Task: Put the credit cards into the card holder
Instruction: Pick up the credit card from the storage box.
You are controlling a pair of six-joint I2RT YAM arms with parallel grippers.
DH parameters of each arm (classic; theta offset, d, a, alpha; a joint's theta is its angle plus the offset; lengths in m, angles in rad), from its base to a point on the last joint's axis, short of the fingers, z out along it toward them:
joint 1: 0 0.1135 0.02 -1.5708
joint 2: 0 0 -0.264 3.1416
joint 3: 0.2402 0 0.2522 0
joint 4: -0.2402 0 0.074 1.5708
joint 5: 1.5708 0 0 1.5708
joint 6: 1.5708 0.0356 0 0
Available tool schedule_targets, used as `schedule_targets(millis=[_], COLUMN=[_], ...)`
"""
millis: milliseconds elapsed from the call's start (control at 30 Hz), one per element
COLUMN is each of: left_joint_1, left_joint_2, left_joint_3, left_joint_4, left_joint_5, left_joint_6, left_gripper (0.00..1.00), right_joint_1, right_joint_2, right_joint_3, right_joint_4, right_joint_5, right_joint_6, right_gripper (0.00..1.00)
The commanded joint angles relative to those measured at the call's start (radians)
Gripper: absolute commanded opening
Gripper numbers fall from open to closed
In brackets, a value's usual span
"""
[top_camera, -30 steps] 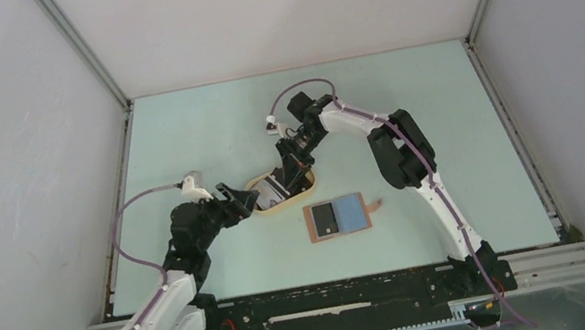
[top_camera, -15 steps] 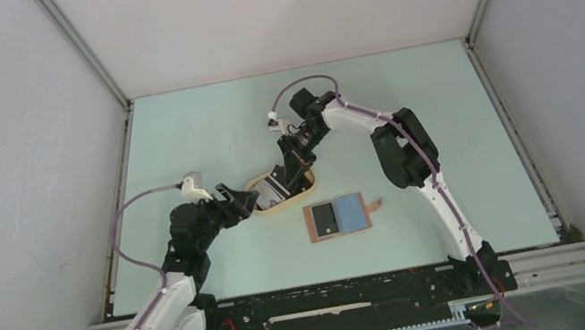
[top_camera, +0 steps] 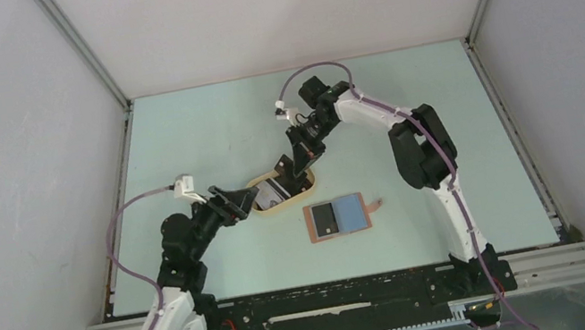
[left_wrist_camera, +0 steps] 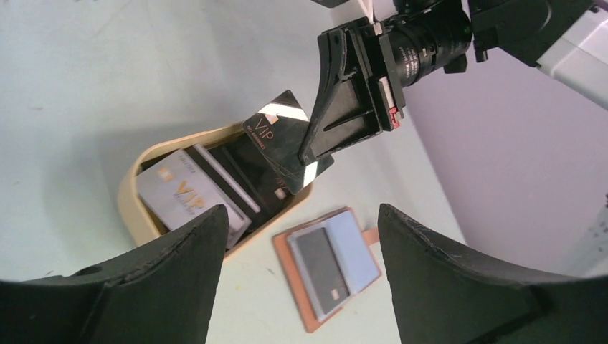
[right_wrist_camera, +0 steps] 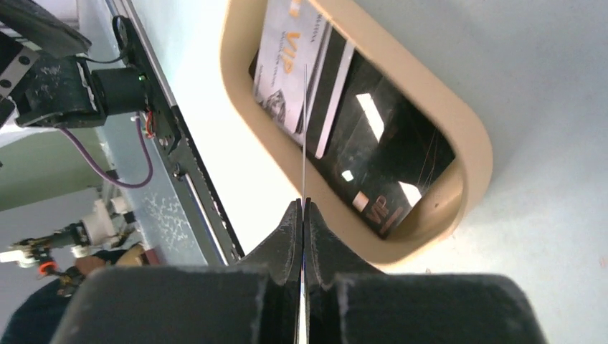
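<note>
The tan oval tray [top_camera: 271,209] holds the credit cards: a pale VIP card [left_wrist_camera: 183,193] and a black striped one [right_wrist_camera: 387,158]. My right gripper [right_wrist_camera: 303,208] is shut on a black VIP card [left_wrist_camera: 276,140], tilted just above the tray's far end and showing edge-on as a thin line [right_wrist_camera: 304,129] in the right wrist view. The card holder [top_camera: 337,216] lies open to the right of the tray, with a dark grey card [left_wrist_camera: 323,272] in its left pocket and a light blue pocket [left_wrist_camera: 355,247] beside it. My left gripper [top_camera: 245,199] hangs open by the tray's left end, holding nothing.
The arms' base rail [top_camera: 341,306] runs along the near edge. Grey walls [top_camera: 19,177] enclose the pale green table [top_camera: 441,102] on the left, right and back. The right arm's elbow [top_camera: 422,147] rises to the right of the card holder.
My right gripper has closed fully on the black card and lifted it off the tray, shifting a little to the right and back. The left arm has swung slightly.
</note>
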State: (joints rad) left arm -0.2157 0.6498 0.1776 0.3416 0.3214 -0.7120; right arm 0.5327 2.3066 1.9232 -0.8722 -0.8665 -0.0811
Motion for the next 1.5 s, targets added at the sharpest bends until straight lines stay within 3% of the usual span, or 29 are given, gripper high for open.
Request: schedule_targets(millis=[0,167,400,567,767,933,1167,1467], left_joint_1=[-0.017,-0.195,-0.501,-0.557,-0.558,-0.559,-0.584,-0.601], left_joint_2=[-0.077,-0.13,-0.132,-0.02,0.225,0.454,0.684,0.806], left_joint_3=[-0.049,-0.019,0.039,0.011,-0.051,-0.048,0.075,0.146], left_joint_4=[0.11,0.153,0.221,0.454,0.828,1.074,1.113,1.169], left_joint_5=[0.095,0.086,-0.059,-0.072,-0.079,-0.104,-0.088,-0.039], left_joint_6=[-0.111,-0.069,0.097,0.118,0.057,-0.066,-0.173,-0.247], left_gripper=[0.81,0.8,0.82,0.84,0.9,0.87,0.68,0.5], right_joint_1=[-0.008,-0.005,-0.029,-0.156,-0.222,-0.232,-0.221,-0.209], right_joint_2=[-0.209,-0.463,-0.988,-1.174,-1.085,-1.004,-0.917,-0.878], right_joint_3=[-0.054,-0.256,-0.679,-0.915,-1.016,-1.045,-1.047,-1.047], right_joint_4=[0.004,-0.014,0.17,0.333,0.402,0.541,0.606,0.631], right_joint_5=[0.033,0.016,0.105,-0.168,-0.416,-0.505,-0.544,-0.527], right_joint_6=[-0.097,-0.255,-0.347,-0.315,-0.15,0.01,0.076,0.098], right_gripper=[0.0,0.0,0.0,0.0,0.0,0.0,0.0,0.0])
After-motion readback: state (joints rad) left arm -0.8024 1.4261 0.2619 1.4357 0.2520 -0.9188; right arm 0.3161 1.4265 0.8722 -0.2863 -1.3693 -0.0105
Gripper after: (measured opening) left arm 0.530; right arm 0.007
